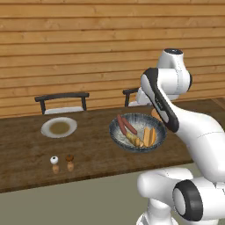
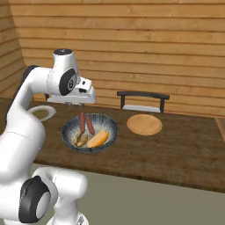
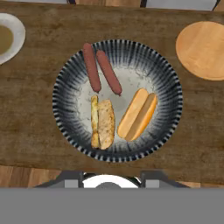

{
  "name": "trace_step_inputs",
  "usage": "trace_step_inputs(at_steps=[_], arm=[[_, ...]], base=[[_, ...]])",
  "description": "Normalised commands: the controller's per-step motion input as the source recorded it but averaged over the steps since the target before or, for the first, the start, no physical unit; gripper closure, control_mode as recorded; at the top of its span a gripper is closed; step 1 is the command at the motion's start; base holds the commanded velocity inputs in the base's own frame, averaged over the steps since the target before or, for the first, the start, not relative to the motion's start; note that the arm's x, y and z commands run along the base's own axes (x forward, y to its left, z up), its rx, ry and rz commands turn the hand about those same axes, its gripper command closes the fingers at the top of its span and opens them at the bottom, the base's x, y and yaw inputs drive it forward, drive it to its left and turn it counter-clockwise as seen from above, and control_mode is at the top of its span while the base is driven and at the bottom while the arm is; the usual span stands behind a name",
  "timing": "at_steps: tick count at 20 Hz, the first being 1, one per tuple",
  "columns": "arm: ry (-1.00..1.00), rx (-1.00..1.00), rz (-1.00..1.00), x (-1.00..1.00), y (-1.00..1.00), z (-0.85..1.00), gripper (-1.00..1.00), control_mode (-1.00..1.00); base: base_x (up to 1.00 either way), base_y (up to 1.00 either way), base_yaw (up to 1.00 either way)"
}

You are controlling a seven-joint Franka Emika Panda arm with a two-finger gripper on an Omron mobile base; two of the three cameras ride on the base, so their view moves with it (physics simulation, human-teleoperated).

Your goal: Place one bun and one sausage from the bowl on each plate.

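Wood-panelled kitchen, dark plank table (image 1: 26,149); the claw (image 2: 70,104) hangs straight above the deep blue-grey patterned bowl (image 3: 65,74), probably to choose a pick; its spread I cannot tell; two red sausages (image 3: 101,70) and two split buns (image 3: 138,113) lie directly beneath it; wooden plate unfilled.

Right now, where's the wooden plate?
The wooden plate sits on the table in front of the chair, just beyond the bowl to its right in the right base view.

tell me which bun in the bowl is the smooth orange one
The bun lying nearer the wooden plate; the other bun is pale, speckled and toasted-looking.
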Motion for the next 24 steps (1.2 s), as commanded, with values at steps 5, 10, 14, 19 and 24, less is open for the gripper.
trace_step_inputs(at_steps=[5, 10, 14, 19, 24], arm=[[0.03, 0.0, -0.01, 0.44, -0.02, -0.06, -1.0, -1.0], [0.26, -0.01, -0.13, 0.83, -0.13, -0.25, -1.0, -1.0], [0.1, 0.0, -0.09, 0.36, -0.01, -0.18, -1.0, -1.0], [0.16, 0.0, -0.04, 0.04, -0.06, -0.33, -1.0, -1.0], [0.17, -0.02, -0.04, 0.07, -0.06, -0.39, -1.0, -1.0]], base=[[0.0, 0.0, 0.0], [0.0, 0.0, 0.0], [0.0, 0.0, 0.0], [0.0, 0.0, 0.0], [0.0, 0.0, 0.0]])
